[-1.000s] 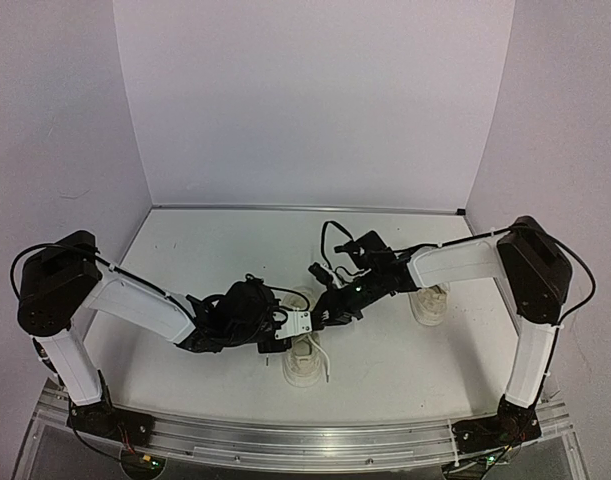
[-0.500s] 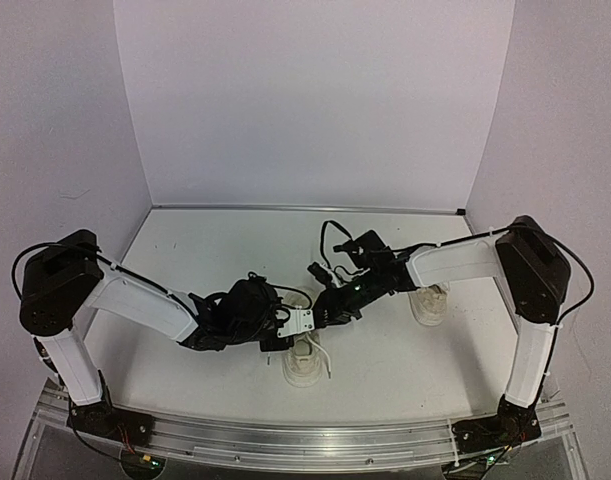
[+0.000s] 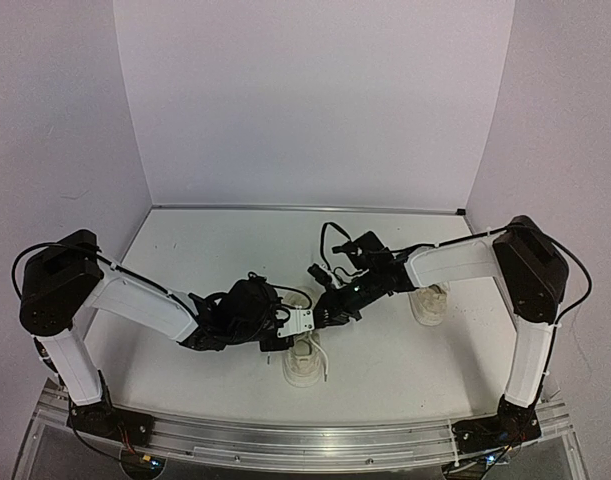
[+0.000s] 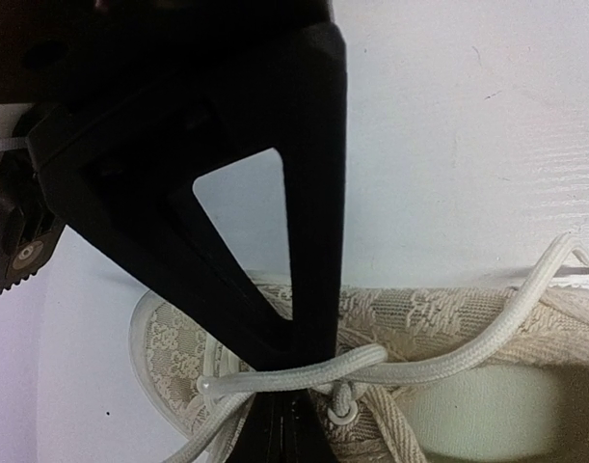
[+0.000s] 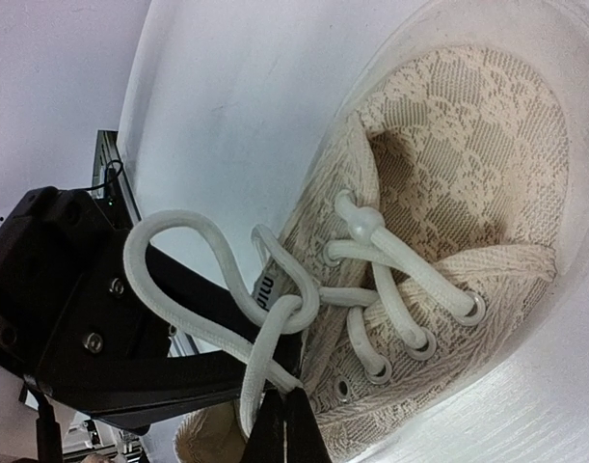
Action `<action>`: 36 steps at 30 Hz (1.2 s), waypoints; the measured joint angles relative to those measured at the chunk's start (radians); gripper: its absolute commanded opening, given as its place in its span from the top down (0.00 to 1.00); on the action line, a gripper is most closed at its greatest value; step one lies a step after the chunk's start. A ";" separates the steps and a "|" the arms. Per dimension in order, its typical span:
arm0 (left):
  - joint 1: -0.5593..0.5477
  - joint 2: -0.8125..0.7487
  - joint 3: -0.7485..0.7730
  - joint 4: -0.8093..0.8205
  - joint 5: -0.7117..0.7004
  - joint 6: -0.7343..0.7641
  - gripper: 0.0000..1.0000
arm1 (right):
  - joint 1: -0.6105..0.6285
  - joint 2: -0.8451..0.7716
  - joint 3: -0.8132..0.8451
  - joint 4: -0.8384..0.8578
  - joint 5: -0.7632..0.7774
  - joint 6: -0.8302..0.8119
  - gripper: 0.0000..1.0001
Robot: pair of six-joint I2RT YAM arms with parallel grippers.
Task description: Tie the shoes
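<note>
Near shoe (image 3: 305,366) is sitting on the bench (image 3: 215,250); left end effector (image 4: 299,386) and right end effector (image 5: 286,415) are each pinching its lace (image 5: 145,253), fingers together. Other shoe (image 3: 428,300) is sitting farther right.

1. A white table (image 3: 215,240) fills the floor of the scene. Its matte top is faintly scuffed.
2. A plain back wall (image 3: 315,100) stands at the table's far edge and looks pale lilac in this light.
3. A left wall (image 3: 45,120) and a right wall (image 3: 570,120) close in the sides.
4. A thin metal strip (image 3: 305,208) runs along the seam under the back wall, with a dark tip at its right end.
5. A ribbed aluminium rail (image 3: 305,440) lines the near edge.
</note>
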 measured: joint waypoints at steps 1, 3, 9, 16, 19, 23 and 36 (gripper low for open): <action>0.000 0.000 0.000 0.000 -0.001 0.000 0.99 | 0.000 0.000 0.000 0.000 0.001 0.000 1.00; 0.000 -0.001 0.000 -0.003 -0.003 0.000 0.98 | 0.000 0.000 0.000 0.000 0.002 0.000 1.00; -0.003 -0.018 -0.002 -0.020 -0.019 -0.002 0.86 | 0.001 -0.001 0.000 0.002 0.007 -0.004 1.00; -0.006 -0.080 -0.024 -0.052 -0.031 -0.008 0.72 | 0.001 -0.017 0.000 -0.002 0.029 -0.009 1.00; -0.006 -0.113 -0.040 -0.072 -0.030 -0.017 0.69 | 0.000 -0.034 0.000 -0.005 0.039 -0.015 1.00; 0.006 -0.162 -0.044 -0.119 -0.011 -0.039 0.64 | -0.002 -0.051 0.000 -0.006 0.054 -0.025 1.00; 0.128 -0.282 -0.049 -0.206 0.132 -0.119 0.48 | -0.002 -0.053 0.000 -0.025 0.063 -0.058 1.00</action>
